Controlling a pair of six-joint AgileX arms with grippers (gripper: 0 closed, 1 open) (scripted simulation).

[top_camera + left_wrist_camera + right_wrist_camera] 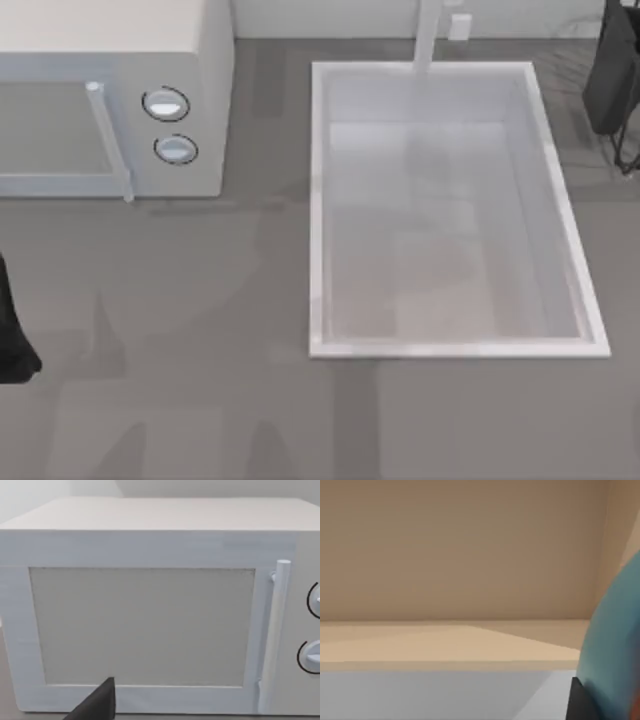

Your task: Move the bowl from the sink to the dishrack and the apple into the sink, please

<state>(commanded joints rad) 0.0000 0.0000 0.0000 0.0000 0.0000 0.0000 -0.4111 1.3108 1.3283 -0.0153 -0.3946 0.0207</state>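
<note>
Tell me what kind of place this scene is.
Most likely a rendered kitchen counter: a white sink with a faucet is set into a grey countertop, and a white microwave with two knobs stands to its left.

The sink [320, 220] is showing a smooth, satin white basin. The desk [200, 330] is appearing matt grey. The microwave [150, 540] casing is looking smooth, matt white, plastic-like. The bowl [615, 645] is presenting smooth blue.
</note>
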